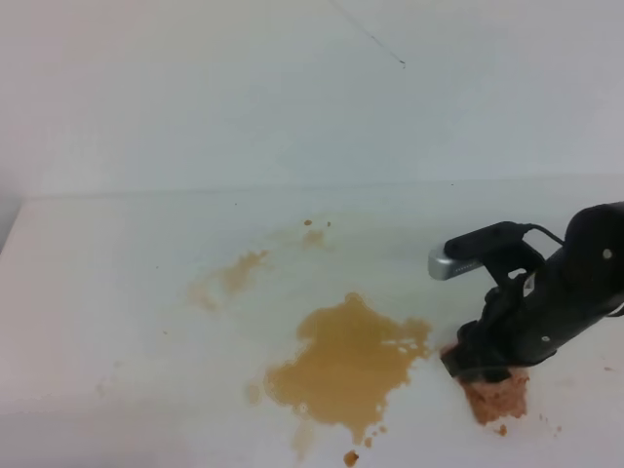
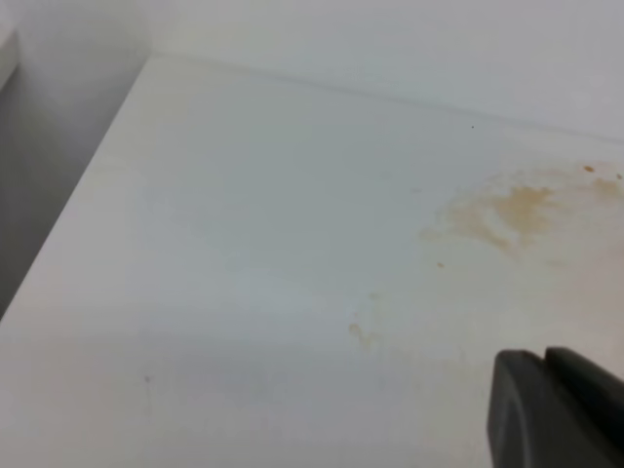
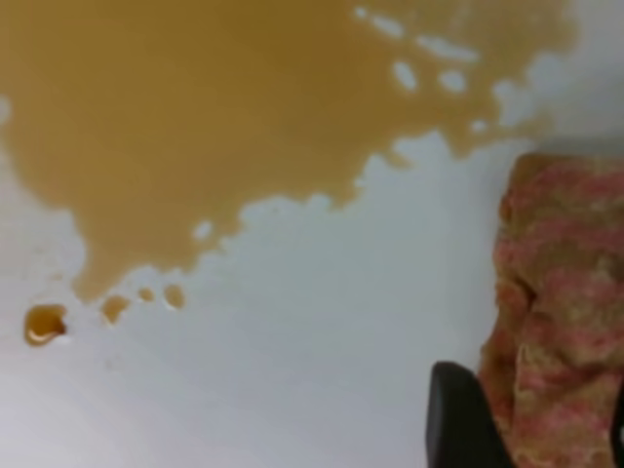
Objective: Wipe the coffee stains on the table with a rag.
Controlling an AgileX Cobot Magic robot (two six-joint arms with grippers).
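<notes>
- We are looking down on a wide, glossy white table (image 1: 117, 292) marked with tan-brown coffee stains (image 1: 346, 366): one large ragged splat near the front middle, with paler smears farther back and small drops at its near edge.
- We are seeing the small, wrinkled, reddish-brown cloth rag (image 1: 495, 395) lying on the table just right of the big splat, not touching it.
- Our black right gripper (image 1: 485, 369) is sitting directly over the rag. In the right wrist view one dark finger (image 3: 458, 419) is standing beside the cloth, but we cannot tell whether the jaws are spread or pinching it.
- Only a dark corner of our left gripper (image 2: 561, 409) is showing over bare table, so we cannot tell its state either.
- We are judging the rag to be soft, light and limp, probably damp; it should bunch under pressure. Pinching it across the raised middle of the wad looks best, so that cloth hangs below the fingers.
</notes>
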